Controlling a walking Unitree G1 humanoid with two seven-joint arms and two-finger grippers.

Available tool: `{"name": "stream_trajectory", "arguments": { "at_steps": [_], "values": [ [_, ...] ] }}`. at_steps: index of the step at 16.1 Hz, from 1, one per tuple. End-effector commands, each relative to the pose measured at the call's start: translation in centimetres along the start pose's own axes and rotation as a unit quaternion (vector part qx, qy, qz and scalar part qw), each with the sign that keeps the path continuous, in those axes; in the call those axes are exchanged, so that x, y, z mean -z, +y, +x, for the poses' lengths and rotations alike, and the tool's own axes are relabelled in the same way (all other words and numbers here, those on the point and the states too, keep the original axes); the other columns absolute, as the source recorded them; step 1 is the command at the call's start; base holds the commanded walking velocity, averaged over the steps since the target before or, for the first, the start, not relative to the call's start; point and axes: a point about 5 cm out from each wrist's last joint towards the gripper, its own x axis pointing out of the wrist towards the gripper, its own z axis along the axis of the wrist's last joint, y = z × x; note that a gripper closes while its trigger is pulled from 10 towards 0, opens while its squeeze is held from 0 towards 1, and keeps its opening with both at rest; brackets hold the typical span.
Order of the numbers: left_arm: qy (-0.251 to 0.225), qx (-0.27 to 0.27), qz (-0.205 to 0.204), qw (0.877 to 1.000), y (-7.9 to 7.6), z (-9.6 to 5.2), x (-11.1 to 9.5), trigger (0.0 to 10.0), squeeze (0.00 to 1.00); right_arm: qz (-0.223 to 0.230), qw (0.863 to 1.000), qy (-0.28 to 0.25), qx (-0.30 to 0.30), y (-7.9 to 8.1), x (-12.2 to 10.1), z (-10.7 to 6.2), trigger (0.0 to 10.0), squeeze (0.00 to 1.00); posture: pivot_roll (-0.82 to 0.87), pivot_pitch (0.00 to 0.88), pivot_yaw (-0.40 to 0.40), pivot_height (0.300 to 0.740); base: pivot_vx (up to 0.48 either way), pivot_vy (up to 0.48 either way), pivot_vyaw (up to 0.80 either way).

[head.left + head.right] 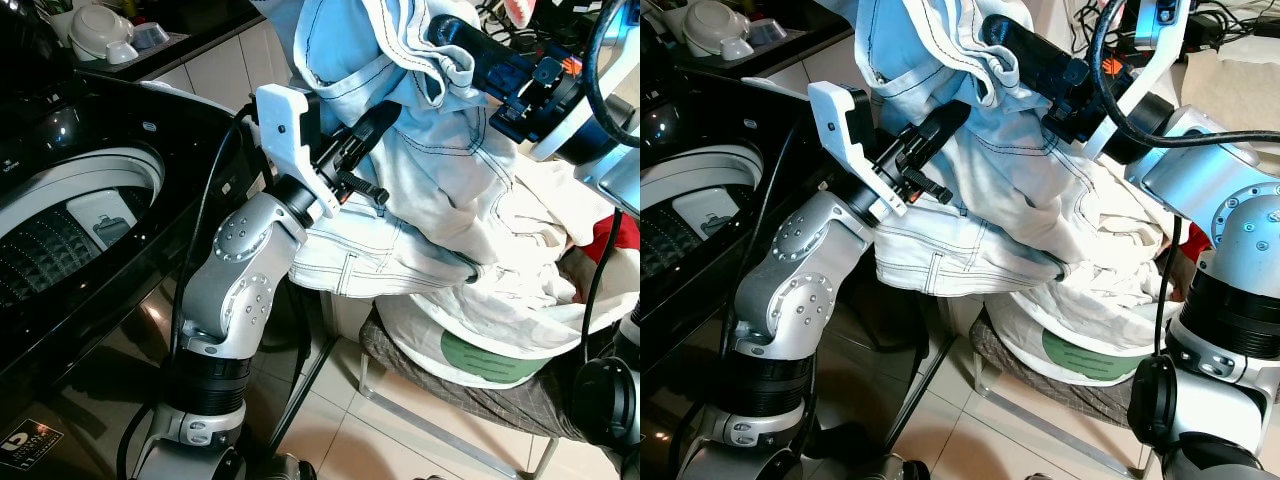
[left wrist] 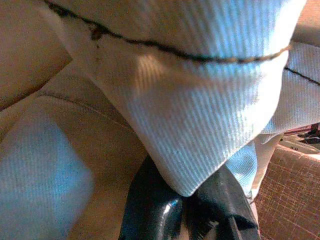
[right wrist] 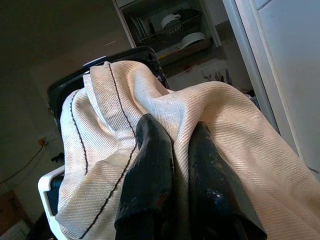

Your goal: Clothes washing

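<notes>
Beside the open washing machine [image 1: 90,215], both grippers, left gripper [image 2: 187,210] and right gripper [image 3: 172,165], have their fingers clamped on pale jeans [image 1: 420,190] lifted above the laundry basket [image 1: 480,355]; next, I'd judge, they must swing them left over the drum.

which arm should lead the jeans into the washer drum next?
Left, probably. The left gripper already pinches the pale jeans and is nearer the washer drum on the robot's left; the right gripper holds them higher, farther away.

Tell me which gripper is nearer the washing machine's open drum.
Left. The left gripper, gripping the pale jeans, sits just beside the washing machine; the right gripper holds them farther away.
</notes>
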Motion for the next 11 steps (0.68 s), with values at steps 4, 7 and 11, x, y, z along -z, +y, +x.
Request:
{"name": "stream_trajectory", "arguments": {
  "at_steps": [4, 7, 11],
  "values": [
    [0.005, -0.031, 0.011, 0.999, 1.2, -0.4, -0.1, 0.0, 0.00, -0.022, 0.999, -0.024, -0.028, 1.2, -0.9, 0.0, 0.0, 0.00, -0.08, 0.000, 0.107, 0.740, 0.000, 0.000, 0.00],
    [0.005, -0.031, 0.011, 0.999, 1.2, -0.4, -0.1, 0.0, 0.00, -0.022, 0.999, -0.024, -0.028, 1.2, -0.9, 0.0, 0.0, 0.00, -0.08, 0.000, 0.107, 0.740, 0.000, 0.000, 0.00],
    [-0.068, -0.202, 0.236, 0.948, 11.3, 1.4, -12.2, 0.0, 0.00, -0.091, 0.996, 0.001, -0.001, 1.7, 0.8, 0.4, 10.0, 0.00, -0.08, 0.000, 0.125, 0.740, 0.000, 0.000, 0.00]
  ]
}}
